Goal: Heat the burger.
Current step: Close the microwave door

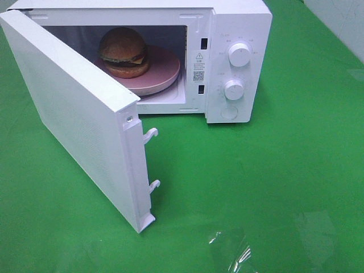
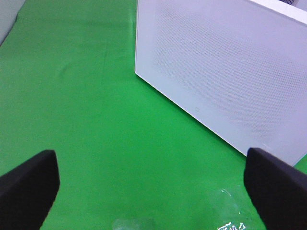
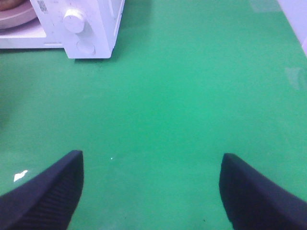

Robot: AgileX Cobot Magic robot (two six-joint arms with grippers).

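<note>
Both jaws spread, empty; burger [image 1: 124,51] on plate [image 1: 169,73] inside microwave [image 1: 242,23], upper left of frame; door [image 1: 68,114] open, so next likely push it shut, then turn a knob [image 1: 234,89].

A: Overhead: microwave [image 1: 244,23] top cropped by the frame. The door [image 1: 74,114] hides the cavity's left side and part of the plate [image 1: 166,73] rim.
B: And the panel print [image 1: 223,38]?
A: Too small to read. Wrist views: left gripper [image 2: 149,158], right gripper [image 3: 151,158], fingers run off frame.
B: Shiny clear thing [image 1: 236,253] on the cloth [image 1: 284,182]?
A: Can't tell what. Bottom edge clips it.
</note>
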